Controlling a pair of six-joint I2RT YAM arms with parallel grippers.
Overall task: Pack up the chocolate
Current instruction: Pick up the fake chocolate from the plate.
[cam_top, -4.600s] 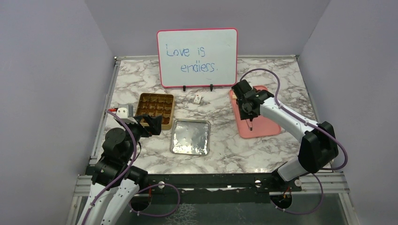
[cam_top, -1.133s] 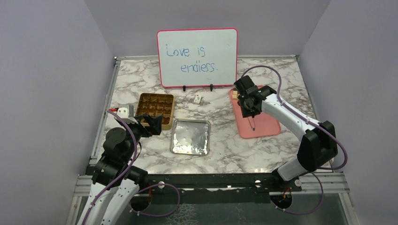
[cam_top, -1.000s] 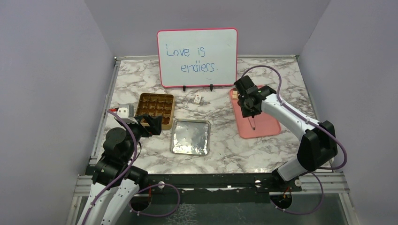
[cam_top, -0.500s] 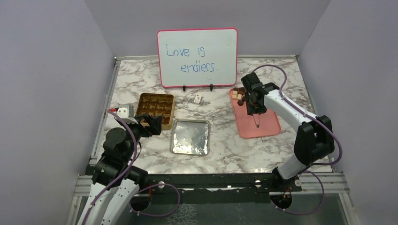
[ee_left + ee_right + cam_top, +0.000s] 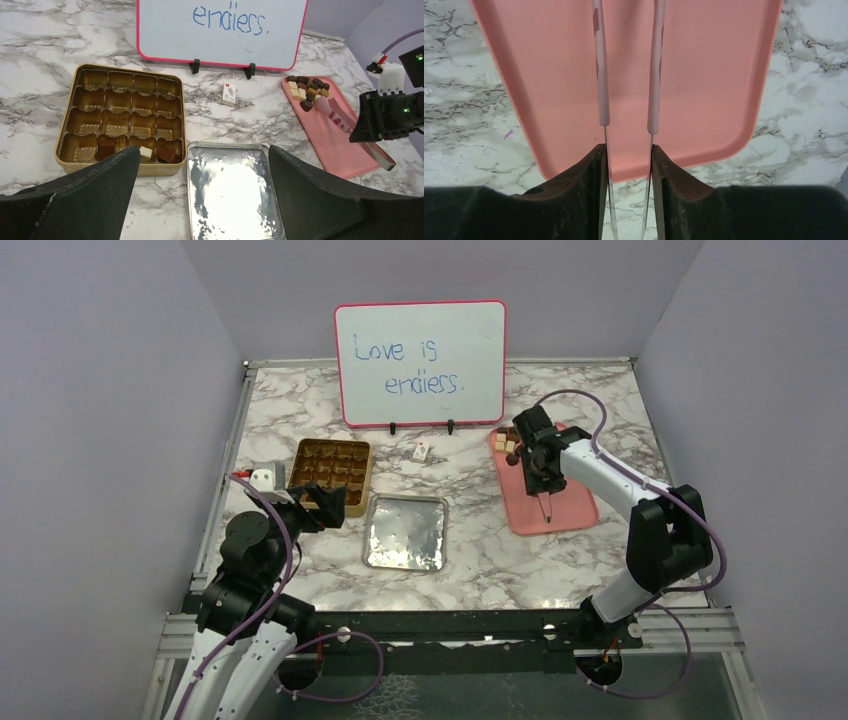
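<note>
Chocolate (image 5: 508, 445): a mixed heap of dark, light brown and cream pieces sits in the far left corner of the pink tray (image 5: 572, 508), close against its rim. The rest of the tray floor is bare out to its rounded near corners. Three more pieces (image 5: 145, 152) occupy the near row of the gold tin (image 5: 300, 452); the other cells show bare liner. The silver lid (image 5: 405, 532) lies just beside the tin's near right corner, with marble table (image 5: 480, 570) open between lid and tray.

Right gripper (image 5: 544, 476) reaches over the middle of the tray, pointing down and toward the near edge. Its jaws are partly closed and pinch the metal blades of pink tongs (image 5: 547, 502), whose two arms stand apart over bare tray, clear of the heap.

Left gripper (image 5: 325, 506) hangs at the tin's near edge with jaws spread fully and nothing between them.

Against the view one second back, the right wrist has swung right, uncovering the heap, and the elbow has drawn in. The left arm is unchanged
</note>
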